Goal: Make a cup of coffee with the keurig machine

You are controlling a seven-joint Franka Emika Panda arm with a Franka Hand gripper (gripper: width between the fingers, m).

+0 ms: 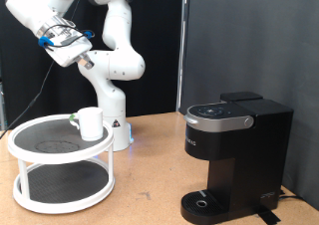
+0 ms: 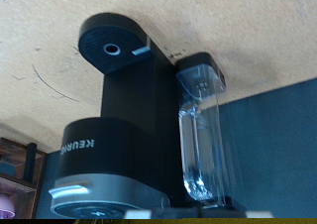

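White ceramic marks the plain mug [image 1: 90,122], the cup of the task, which you see standing upright on the top tier of a round two-tier white rack with dark mesh shelves [image 1: 40,151]. The mug lies well below the gripper [image 1: 60,34] and a little toward the exterior view's right of it. You find the gripper raised high near the exterior view's top left, at the end of the white robot arm [image 1: 112,46]; its fingers are together, and nothing shows between them. The black boxy Keurig coffee maker [image 1: 234,160] sits on the brown table [image 1: 150,185], well apart from the gripper, far below and toward the exterior view's right, lid down. The wrist view shows the machine [image 2: 139,125] and its clear water tank [image 2: 203,135].
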